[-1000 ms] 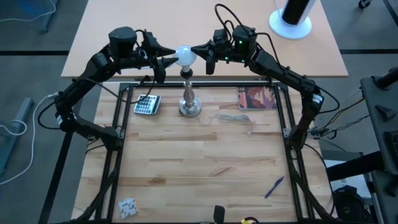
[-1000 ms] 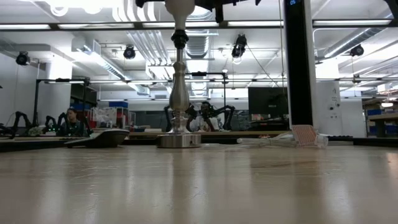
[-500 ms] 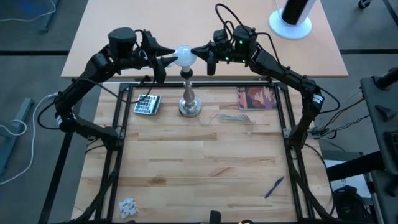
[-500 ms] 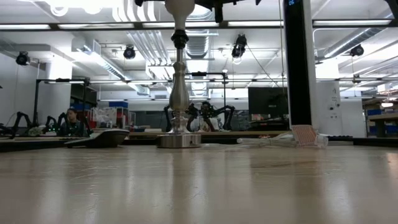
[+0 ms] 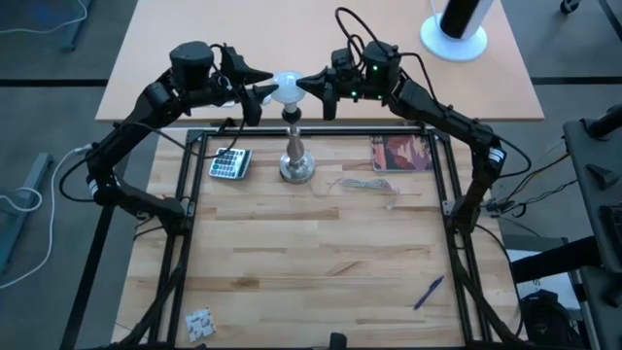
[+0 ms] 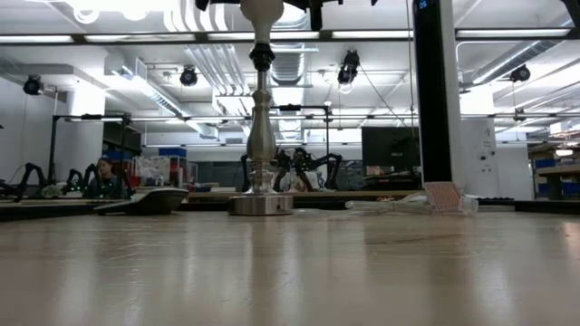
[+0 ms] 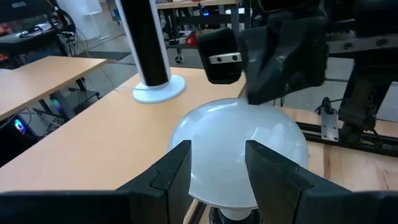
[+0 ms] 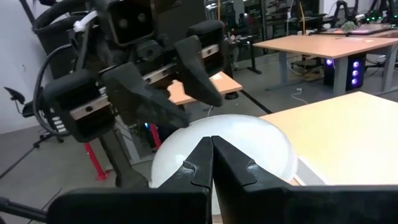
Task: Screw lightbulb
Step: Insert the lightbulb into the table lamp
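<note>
**Bulb seated on stand, tightening prob. unfinished**

High view: lightbulb sits atop stand, upper centre of frame; left tool and right tool flank it.

Left wrist view: fingers spread apart, bulb behind the gap, grip unclear.

Right wrist view: fingers pressed together, holding nothing.

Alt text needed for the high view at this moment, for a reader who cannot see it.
Seen from above, the left gripper and right gripper flank the white lightbulb atop a silver stand at the table's far edge. A calculator lies left of the stand; a patterned card lies right.
</note>
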